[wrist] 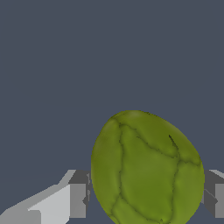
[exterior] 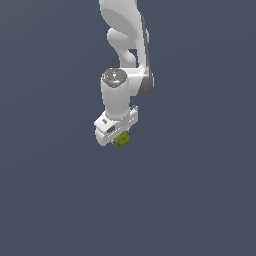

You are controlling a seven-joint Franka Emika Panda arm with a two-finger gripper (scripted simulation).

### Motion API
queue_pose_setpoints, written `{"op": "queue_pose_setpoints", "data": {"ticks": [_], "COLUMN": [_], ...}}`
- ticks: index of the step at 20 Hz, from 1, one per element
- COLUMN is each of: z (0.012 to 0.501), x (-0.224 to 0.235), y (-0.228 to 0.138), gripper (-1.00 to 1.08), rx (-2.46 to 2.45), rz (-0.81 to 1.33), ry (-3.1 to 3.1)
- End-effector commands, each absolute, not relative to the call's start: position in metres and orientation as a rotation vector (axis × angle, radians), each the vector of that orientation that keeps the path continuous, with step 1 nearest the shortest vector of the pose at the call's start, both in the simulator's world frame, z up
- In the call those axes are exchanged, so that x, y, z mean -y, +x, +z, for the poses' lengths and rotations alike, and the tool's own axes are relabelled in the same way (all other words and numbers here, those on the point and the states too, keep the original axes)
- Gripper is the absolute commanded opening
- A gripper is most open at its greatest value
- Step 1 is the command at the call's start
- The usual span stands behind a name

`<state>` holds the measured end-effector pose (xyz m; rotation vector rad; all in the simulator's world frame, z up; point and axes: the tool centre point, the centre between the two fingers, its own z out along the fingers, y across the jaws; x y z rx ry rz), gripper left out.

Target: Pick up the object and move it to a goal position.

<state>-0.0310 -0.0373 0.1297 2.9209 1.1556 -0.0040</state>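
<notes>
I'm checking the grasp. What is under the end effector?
The yellow-green object sits just under the end effector. The wrist view shows it between the fingers; whether they touch it is hidden. Behind it is only plain grey surface.

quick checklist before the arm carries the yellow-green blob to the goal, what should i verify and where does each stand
1. Object sits between the fingers: ok. In the wrist view the yellow-green blob fills the gap, with a finger on one side and the other on the opposite side.
2. Fingers touching the blob on both sides: cannot tell; they sit right at its edges, but contact is not clear.
3. Blob under the gripper in the exterior view: ok, it peeks out just below the white hand.
4. Blob lifted off the surface: cannot tell; no shadow or surface edge shows.
5. Goal position located: not ok; neither view shows a marker.
6. Nearby obstacles: ok, none seen in either view.
</notes>
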Motion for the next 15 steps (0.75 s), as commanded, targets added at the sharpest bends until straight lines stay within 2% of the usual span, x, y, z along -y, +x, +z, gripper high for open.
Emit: {"op": "queue_pose_setpoints", "data": {"ticks": [1,15], "z": [0.143,0.176], "x": [0.041,0.052], "y": [-0.042,-0.067], "gripper": [-1.0,-1.0], "rx": [-1.156,-1.156], "rz": [-0.001,0.0], "ry": [2.92,2.921]}}
